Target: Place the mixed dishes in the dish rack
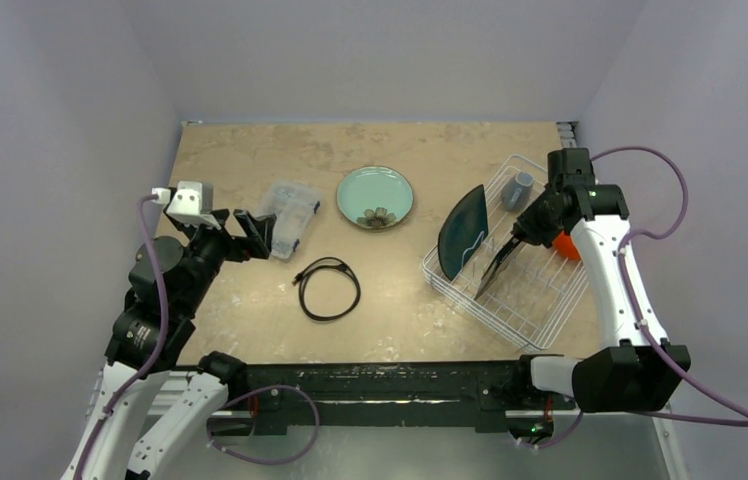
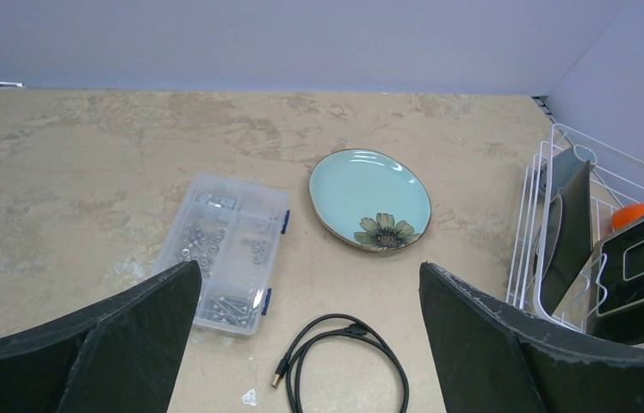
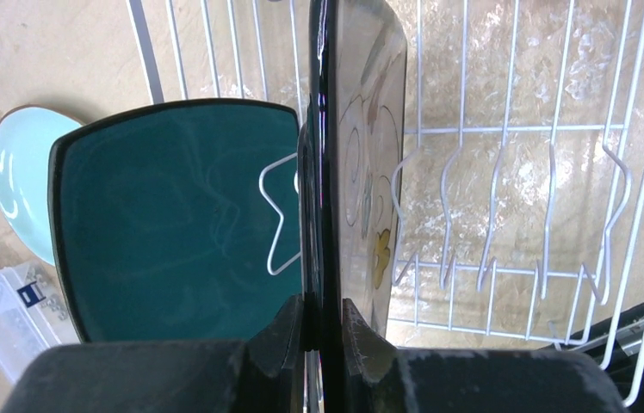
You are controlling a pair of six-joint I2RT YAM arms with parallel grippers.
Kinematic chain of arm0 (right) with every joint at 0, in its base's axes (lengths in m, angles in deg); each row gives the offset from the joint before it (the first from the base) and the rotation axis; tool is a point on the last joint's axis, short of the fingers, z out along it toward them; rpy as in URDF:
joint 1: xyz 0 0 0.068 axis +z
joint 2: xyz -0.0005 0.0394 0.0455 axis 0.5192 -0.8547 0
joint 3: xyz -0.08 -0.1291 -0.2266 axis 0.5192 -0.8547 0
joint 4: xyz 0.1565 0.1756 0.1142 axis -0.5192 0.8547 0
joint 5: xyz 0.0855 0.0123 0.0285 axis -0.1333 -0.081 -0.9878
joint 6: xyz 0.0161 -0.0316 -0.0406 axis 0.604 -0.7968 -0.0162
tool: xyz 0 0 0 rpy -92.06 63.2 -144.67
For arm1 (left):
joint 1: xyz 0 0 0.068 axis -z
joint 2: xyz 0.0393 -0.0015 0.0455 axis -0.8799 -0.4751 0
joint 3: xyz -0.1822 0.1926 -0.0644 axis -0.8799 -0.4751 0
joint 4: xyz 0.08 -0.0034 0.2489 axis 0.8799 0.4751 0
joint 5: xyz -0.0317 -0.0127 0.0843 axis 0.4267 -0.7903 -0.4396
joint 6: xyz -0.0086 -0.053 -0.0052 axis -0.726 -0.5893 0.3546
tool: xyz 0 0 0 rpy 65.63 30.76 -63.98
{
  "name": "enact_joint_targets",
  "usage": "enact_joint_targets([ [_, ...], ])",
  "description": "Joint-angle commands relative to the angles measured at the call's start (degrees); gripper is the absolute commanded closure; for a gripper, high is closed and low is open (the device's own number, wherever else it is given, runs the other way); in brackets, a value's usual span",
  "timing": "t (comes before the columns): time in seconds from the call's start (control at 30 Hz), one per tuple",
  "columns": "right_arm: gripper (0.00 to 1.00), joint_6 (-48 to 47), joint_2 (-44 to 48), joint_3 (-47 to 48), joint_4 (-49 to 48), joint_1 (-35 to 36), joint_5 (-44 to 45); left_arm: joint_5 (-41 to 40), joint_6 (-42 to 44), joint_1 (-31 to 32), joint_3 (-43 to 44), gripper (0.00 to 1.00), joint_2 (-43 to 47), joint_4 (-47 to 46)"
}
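Note:
The white wire dish rack point(image 1: 482, 309) sits at the table's right. A dark teal squarish plate point(image 1: 462, 232) stands on edge in it. My right gripper point(image 1: 515, 238) is shut on the rim of the dark-rimmed patterned plate point(image 3: 362, 129), held upright among the tines beside the teal plate point(image 3: 172, 215). A grey-blue mug point(image 1: 518, 190) rests at the rack's far end. The orange bowl point(image 1: 567, 246) peeks out behind the right arm. The pale mint round plate point(image 1: 375, 196) lies on the table at centre back. My left gripper point(image 2: 308, 271) hangs open and empty above the table's left.
A clear plastic compartment box point(image 1: 290, 215) of screws lies right by the left gripper. A black coiled cable point(image 1: 329, 288) lies on the table in front of the mint plate. Grey walls close in the table on three sides.

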Motion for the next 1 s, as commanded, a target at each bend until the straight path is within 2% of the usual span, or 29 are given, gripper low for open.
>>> enact_joint_targets([
  [0.0,1.00,-0.62,1.86,-1.44,-5.75,-0.14,2.30,0.49,-0.61,0.29,-0.18,0.03,-0.63,-2.66],
  [0.2,1.00,-1.09,2.21,-3.89,-7.91,-0.14,-0.36,0.26,-0.51,0.30,-0.32,0.03,-0.53,-2.77],
  [0.53,0.59,-2.34,6.04,-6.77,-13.43,-0.15,-3.22,0.11,-0.46,0.29,-0.40,0.03,-0.75,-2.71],
  [0.67,0.51,-2.76,6.03,-6.77,-13.52,-0.14,-3.44,-0.04,-0.42,0.30,-0.48,0.03,-0.99,-2.66],
  [0.73,0.50,-2.89,6.09,-7.01,-13.76,-0.14,-3.79,-0.15,-0.42,0.30,-0.50,0.03,-1.10,-2.67],
  [0.97,0.35,-3.72,6.65,-6.28,-14.70,-0.14,-5.07,-0.22,-0.42,0.30,-0.48,0.03,-1.01,-2.64],
])
